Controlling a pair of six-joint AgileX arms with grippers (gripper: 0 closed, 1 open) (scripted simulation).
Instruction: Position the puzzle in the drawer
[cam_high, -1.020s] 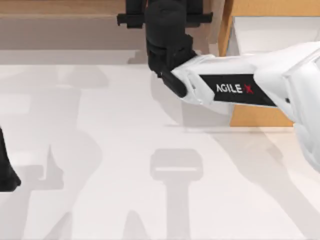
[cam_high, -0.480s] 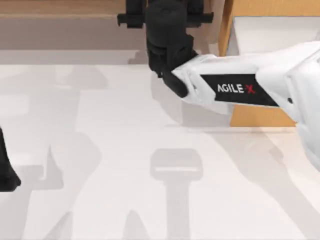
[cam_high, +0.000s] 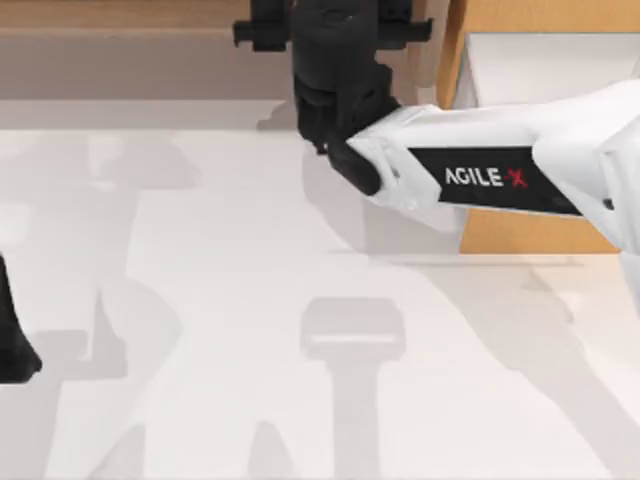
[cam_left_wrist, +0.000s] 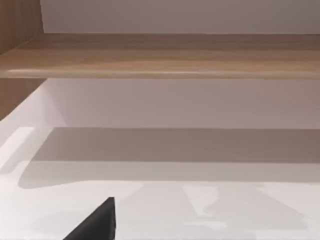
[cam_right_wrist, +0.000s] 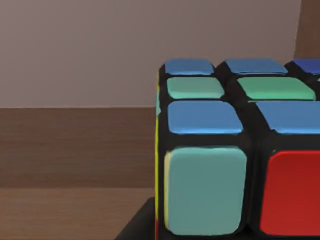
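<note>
Top view: right arm reaching across the table's far edge, left arm sitting parked at the left.
Right gripper (cam_high: 335, 25) is hanging by the long wooden shelf (cam_high: 120, 20), just left of the drawer (cam_high: 520, 232); its finger spread I cannot tell. Right wrist view is showing the puzzle (cam_right_wrist: 235, 150) very close to the camera. Left gripper (cam_high: 12, 345) is idling at the left edge.

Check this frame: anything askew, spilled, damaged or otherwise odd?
Nothing stands out. The right gripper sits by the shelf with the puzzle close up in its wrist view; the drawer looks intact and open.
</note>
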